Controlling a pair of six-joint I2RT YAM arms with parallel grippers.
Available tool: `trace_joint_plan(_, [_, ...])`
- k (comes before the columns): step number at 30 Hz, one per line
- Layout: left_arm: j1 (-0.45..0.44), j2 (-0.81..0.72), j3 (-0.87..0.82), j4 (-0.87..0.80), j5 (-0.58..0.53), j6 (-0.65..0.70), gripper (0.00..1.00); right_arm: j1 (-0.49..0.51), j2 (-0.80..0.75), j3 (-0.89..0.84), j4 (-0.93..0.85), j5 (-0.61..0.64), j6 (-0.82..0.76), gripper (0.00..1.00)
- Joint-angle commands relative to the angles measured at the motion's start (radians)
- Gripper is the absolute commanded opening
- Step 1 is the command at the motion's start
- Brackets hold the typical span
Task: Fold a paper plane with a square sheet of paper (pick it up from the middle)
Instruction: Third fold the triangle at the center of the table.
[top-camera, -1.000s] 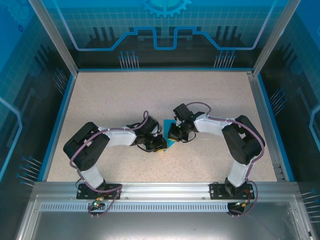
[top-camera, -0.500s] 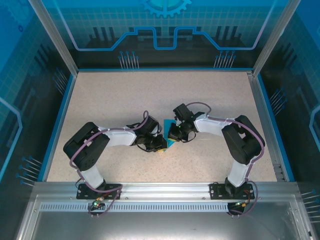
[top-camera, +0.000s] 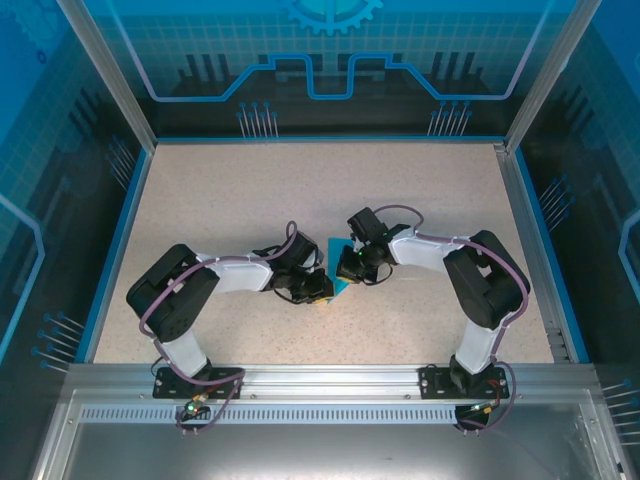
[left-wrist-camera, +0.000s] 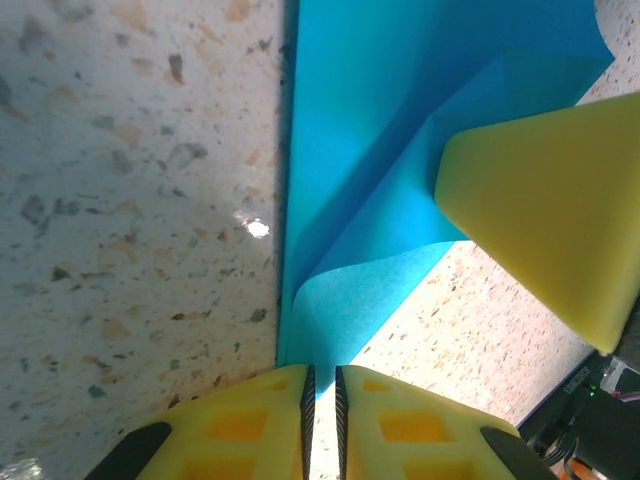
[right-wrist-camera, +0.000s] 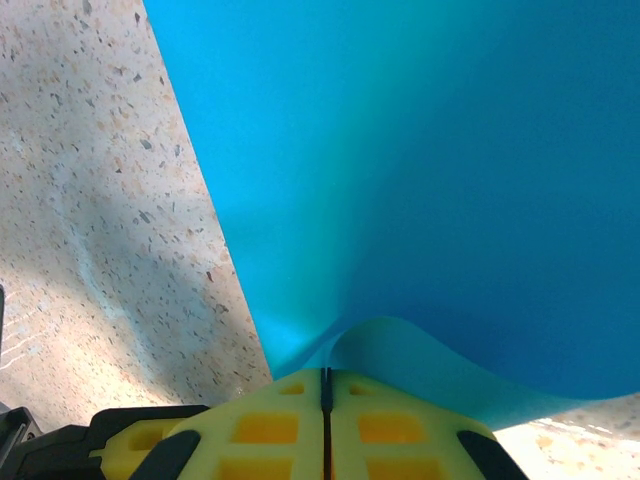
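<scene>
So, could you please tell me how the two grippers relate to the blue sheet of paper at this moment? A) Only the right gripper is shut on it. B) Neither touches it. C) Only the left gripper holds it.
A: only the right gripper is closed on a curled edge of the sheet of paper in its own wrist view.

Cyan square sheet of paper (left-wrist-camera: 350, 150) (creased, edge curled).

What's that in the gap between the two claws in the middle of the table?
The folded blue sheet of paper spans it, seen from above; only the right claw pinches an edge in its wrist view.
</scene>
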Motion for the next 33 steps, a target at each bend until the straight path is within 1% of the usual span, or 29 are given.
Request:
trace_joint_plan(1, [-0.009,-0.032,0.022,-0.02,-0.015,0.024,0.17,-0.008,0.014,-0.012,0.003,0.019,0.012,0.07])
trace_joint_plan(11, [-0.018,-0.1,-0.019,0.058,-0.006,0.028,0.17,-0.01,0.017,-0.014,0.026,0.014,0.027,0.07])
trace_joint_plan(16, [-0.04,-0.074,-0.009,0.061,-0.006,0.028,0.17,-0.009,0.015,-0.01,0.032,0.012,0.035,0.07])
trace_joint_plan(28, [-0.041,-0.014,0.006,0.035,-0.036,0.026,0.16,-0.011,0.02,-0.01,0.019,0.014,0.033,0.07])
trace_joint_plan(33, [-0.041,-0.02,0.007,0.038,-0.037,0.027,0.16,-0.01,0.023,-0.01,0.008,0.016,0.028,0.07])
